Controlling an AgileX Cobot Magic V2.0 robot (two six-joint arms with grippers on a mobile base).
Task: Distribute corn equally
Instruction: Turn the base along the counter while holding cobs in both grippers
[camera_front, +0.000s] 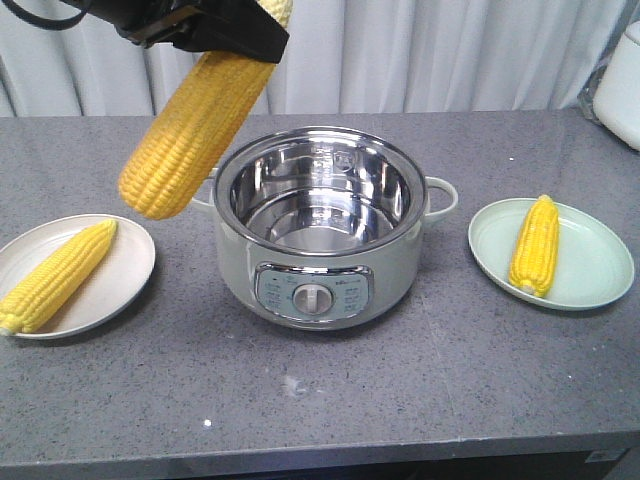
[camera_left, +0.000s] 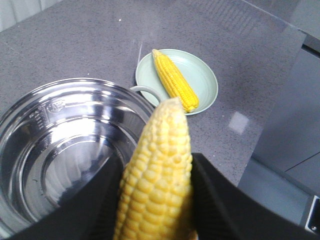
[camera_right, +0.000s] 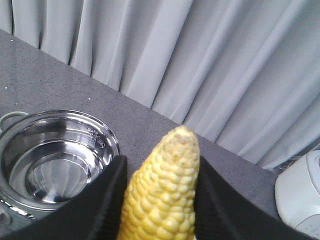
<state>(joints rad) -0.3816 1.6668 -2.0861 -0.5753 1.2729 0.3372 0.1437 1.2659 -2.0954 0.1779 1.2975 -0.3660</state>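
Plainly, the front view crops the left fingers (camera_left: 220, 205) at upper left; we see them clenched on a tilted cob (camera_front: 200, 115) left of the pot (camera_front: 240, 270). The right fingers (camera_right: 100, 200), unseen there, grip a second cob (camera_right: 165, 185), base cut off. A third cob (camera_front: 60, 275) lies on the white plate (camera_front: 125, 265), a fourth cob (camera_front: 535, 245) on the green plate (camera_front: 590, 265).
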